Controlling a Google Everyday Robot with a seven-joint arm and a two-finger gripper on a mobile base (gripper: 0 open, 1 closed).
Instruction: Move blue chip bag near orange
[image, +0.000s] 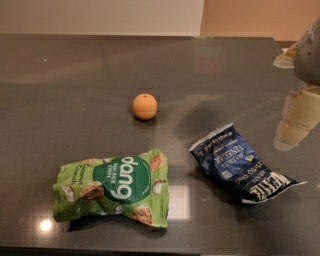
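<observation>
— Where is the blue chip bag (244, 165) on your feed?

— I see it lying flat on the dark desk (65, 85), right of centre and towards the near edge. Its long axis runs on a diagonal: one white-edged end points up and left, roughly towards the orange (145, 106), and the other points down and right, towards the near right corner. The white lettering reads upside down from my side.

— And the orange?

— It sits alone near the middle of the desk, up and left of the bag and well apart from it. A larger green bag (114, 187) lies at the near left, below the orange, with a gap between it and the blue one.

— The pincer?

— I have the pincer (292, 125) at the right edge of my view, up and right of the bag's far end and not touching it. Its fingers are apart.
</observation>
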